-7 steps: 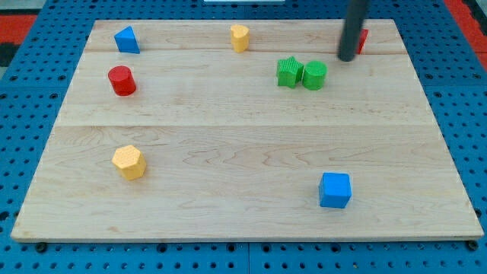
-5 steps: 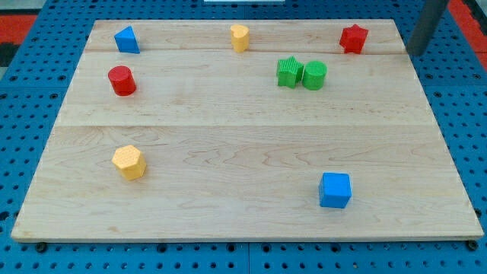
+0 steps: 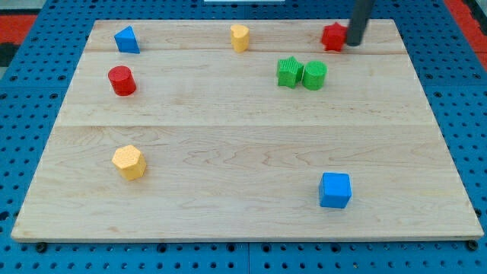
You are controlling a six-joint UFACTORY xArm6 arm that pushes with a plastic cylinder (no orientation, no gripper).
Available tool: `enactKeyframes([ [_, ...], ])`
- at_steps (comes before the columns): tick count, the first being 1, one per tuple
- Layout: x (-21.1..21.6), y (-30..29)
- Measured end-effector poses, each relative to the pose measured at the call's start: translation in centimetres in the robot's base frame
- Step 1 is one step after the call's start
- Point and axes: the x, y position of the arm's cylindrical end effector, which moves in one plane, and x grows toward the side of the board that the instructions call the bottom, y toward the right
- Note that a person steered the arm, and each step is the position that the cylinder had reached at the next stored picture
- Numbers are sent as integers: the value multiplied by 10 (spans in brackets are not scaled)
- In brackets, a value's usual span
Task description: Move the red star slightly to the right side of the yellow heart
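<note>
The red star sits near the board's top edge, right of centre. My tip touches the star's right side. The yellow heart stands at the top edge near the middle, well to the left of the star.
A green star and a green cylinder sit side by side below the red star. A blue triangle is at top left, a red cylinder below it. A yellow hexagon is at lower left, a blue cube at lower right.
My tip swung out past the board's right edge, then came back left against the red star. The star has slid left by a little.
</note>
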Motion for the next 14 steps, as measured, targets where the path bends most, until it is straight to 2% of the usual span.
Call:
enactKeyframes([
  [1,-19,8],
  [2,-61,32],
  [3,-63,28],
  [5,-52,108],
  [6,-30,114],
  [8,19,108],
  [11,29,99],
  [13,40,41],
  [14,36,-24],
])
